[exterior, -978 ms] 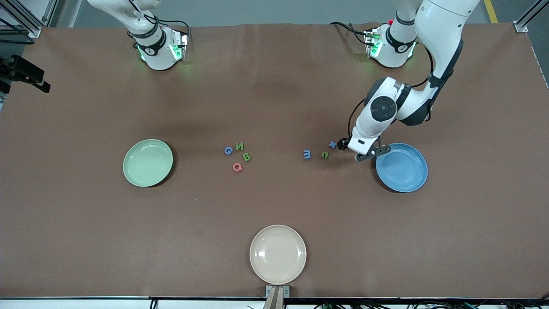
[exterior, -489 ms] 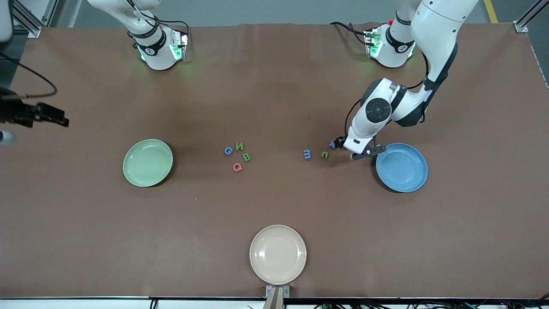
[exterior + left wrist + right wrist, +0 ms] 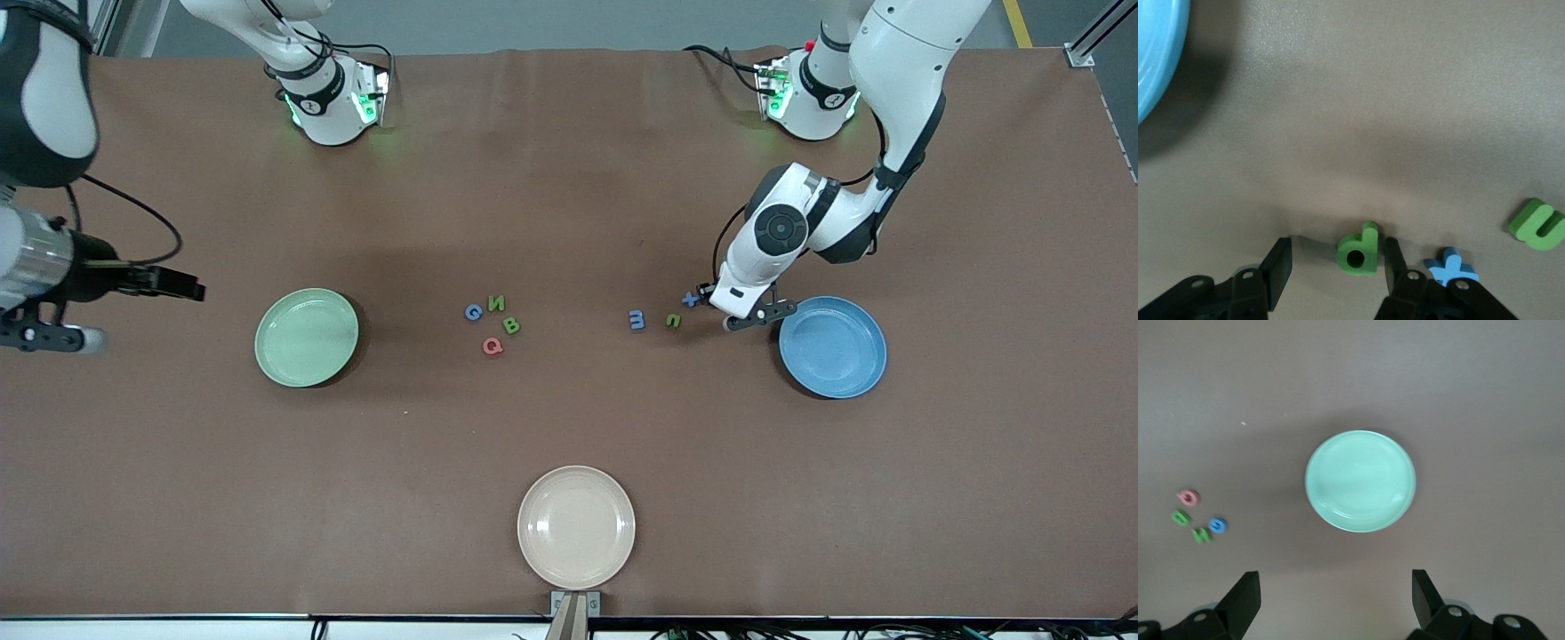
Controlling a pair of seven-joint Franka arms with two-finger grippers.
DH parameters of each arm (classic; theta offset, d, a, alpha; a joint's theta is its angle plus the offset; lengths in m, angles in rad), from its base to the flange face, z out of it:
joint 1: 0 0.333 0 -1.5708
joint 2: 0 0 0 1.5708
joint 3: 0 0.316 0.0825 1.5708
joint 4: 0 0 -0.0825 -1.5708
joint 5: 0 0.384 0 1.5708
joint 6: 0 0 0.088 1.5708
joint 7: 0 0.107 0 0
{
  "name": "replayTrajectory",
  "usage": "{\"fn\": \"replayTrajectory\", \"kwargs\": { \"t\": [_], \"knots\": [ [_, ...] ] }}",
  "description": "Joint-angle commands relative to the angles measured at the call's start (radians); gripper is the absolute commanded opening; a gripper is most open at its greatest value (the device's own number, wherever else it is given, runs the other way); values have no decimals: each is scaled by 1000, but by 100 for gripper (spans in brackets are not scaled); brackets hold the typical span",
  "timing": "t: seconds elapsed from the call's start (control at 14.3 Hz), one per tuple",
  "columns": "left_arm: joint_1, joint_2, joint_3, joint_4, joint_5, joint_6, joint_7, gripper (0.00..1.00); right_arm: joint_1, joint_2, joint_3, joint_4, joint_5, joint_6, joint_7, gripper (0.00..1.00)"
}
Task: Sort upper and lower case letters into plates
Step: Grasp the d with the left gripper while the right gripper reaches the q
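Observation:
A green lower-case d point(image 3: 1358, 252) lies on the table between the fingers of my left gripper point(image 3: 1336, 263). One finger is close beside its stem; the other stands a gap away, so the gripper is open. In the front view that gripper point(image 3: 725, 311) hides the d beside the blue plate point(image 3: 833, 347). A blue x point(image 3: 690, 299), a green n point(image 3: 674, 320) and a blue m point(image 3: 637, 319) lie close by. G point(image 3: 473, 311), N point(image 3: 498, 302), B point(image 3: 511, 324) and Q point(image 3: 492, 346) are clustered mid-table. My right gripper point(image 3: 1335, 593) hangs open and empty, high up beside the green plate point(image 3: 307, 337).
A cream plate point(image 3: 576, 526) sits at the table edge nearest the front camera. Both arm bases stand along the table edge farthest from it. The blue plate's rim point(image 3: 1151, 53) shows at the edge of the left wrist view.
My left gripper's fingers have narrowed around the d, and the hand shifted slightly toward the letters. The right arm has swung into view over the table's end near the green plate.

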Motion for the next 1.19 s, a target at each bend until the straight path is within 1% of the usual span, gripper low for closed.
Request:
{"fn": "replayTrajectory", "kwargs": {
  "t": [0.0, 0.07, 0.21, 0.35, 0.56, 0.7, 0.77, 0.91, 0.98, 1.12],
  "knots": [
    [-7, 7, -3, 2, 22, 6, -23, 54, 128, 34, -2, -78, 6, 137, 231, 100],
    [-15, 7, -3, 2, 22, 6, -25, 51, 170, 51, -2, -104, 6, 197, 298, 100],
    [-18, 7, -3, 2, 22, 6, -25, 44, 254, 108, -2, -113, 6, 287, 411, 100],
    [-19, 8, -3, 2, 22, 5, -26, 33, 311, 140, -2, -142, 7, 363, 494, 100],
    [-19, 8, -3, 2, 22, 5, -26, 19, 391, 143, -2, -271, 7, 555, 598, 100],
    [-18, 2, -3, 4, 22, 5, -22, 9, 441, 169, -2, -334, 7, 676, 653, 100],
    [-15, -13, -3, 8, 22, 2, -15, 7, 469, 187, -2, -351, 7, 730, 691, 100],
    [-7, -65, -3, 18, 22, -6, 14, 4, 521, 236, -3, -354, 6, 787, 748, 100],
    [4, -90, -2, 30, 22, -27, 58, 3, 541, 262, -3, -354, 6, 820, 765, 100],
    [59, -122, -3, 57, 22, -93, 165, 2, 563, 302, -3, -351, 3, 854, 796, 100]
  ]
}}
